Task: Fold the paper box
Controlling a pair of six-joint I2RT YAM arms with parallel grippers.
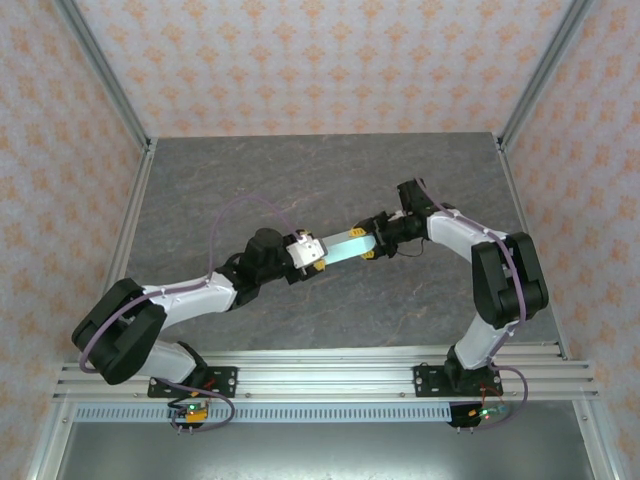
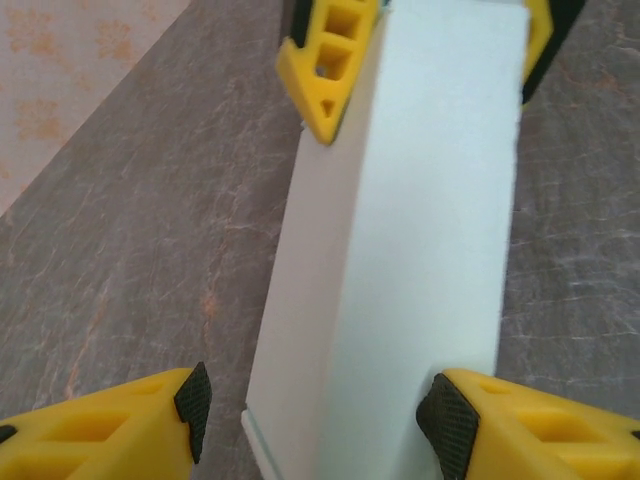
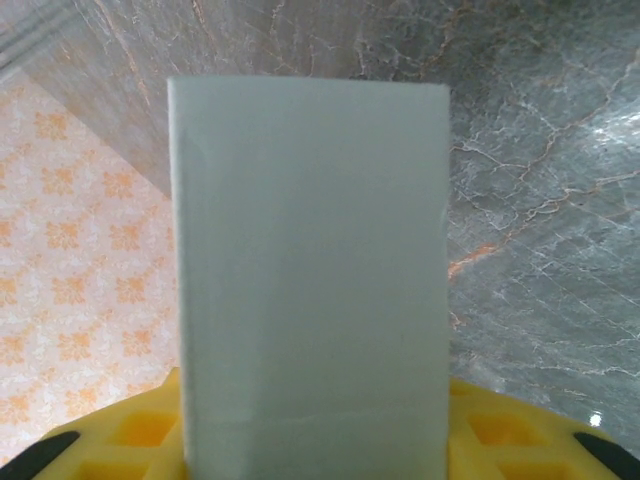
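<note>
Mint-green thin-card paper box hangs over the middle of the grey marbled table, its two-o'clock end pinched by the right gripper, while the left gripper at eight o'clock stands open astride it and should, I judge, close squarely without crushing the walls.

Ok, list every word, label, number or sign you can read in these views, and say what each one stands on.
No readable text in any view.
The paper box: plain pale green card, no print on the faces shown.
The walls: a repeating orange ornament, no letters.
The small boards below the arm bases: any marking is too small to read.
</note>
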